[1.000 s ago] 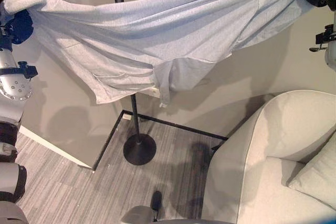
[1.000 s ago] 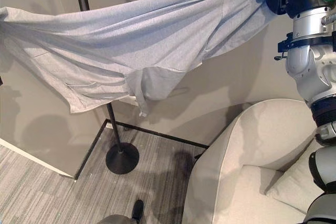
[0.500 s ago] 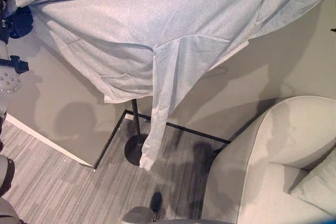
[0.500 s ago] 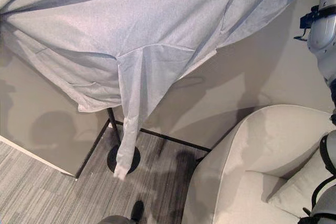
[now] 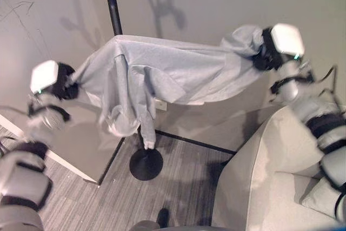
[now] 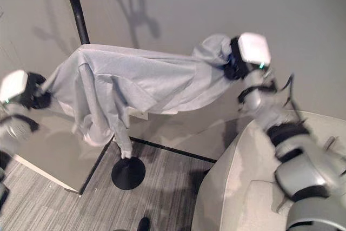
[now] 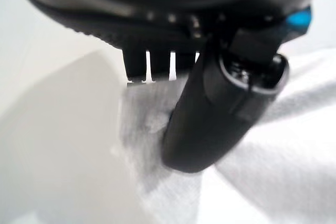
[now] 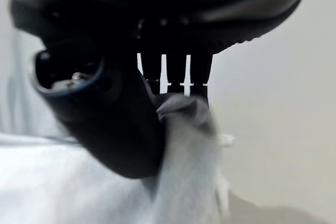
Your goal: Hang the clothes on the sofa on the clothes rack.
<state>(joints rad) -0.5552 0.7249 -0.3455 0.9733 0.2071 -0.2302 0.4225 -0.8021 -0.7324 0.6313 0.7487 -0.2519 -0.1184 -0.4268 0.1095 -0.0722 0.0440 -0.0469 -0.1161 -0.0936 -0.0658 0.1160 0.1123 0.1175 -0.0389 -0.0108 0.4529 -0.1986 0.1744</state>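
- The sofa (image 5: 281, 187) sits nearest, at the right, with a cushion (image 5: 324, 196) in its corner and no clothes visible on it.
- The left hand (image 5: 64, 81) pinches one end of the grey garment (image 5: 162, 71), fingers (image 7: 152, 66) and thumb clamped on the cloth.
- The right hand (image 5: 265, 50) grips the other end, fingers (image 8: 173, 69) curled on a bunch, so the garment is stretched wide.
- Its middle drapes against the rack (image 5: 112, 9), a sleeve hanging toward the base (image 5: 146, 163), apparently to catch on the pole by the wall.

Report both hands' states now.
Left hand: shut on the grey garment.
Right hand: shut on the same garment.
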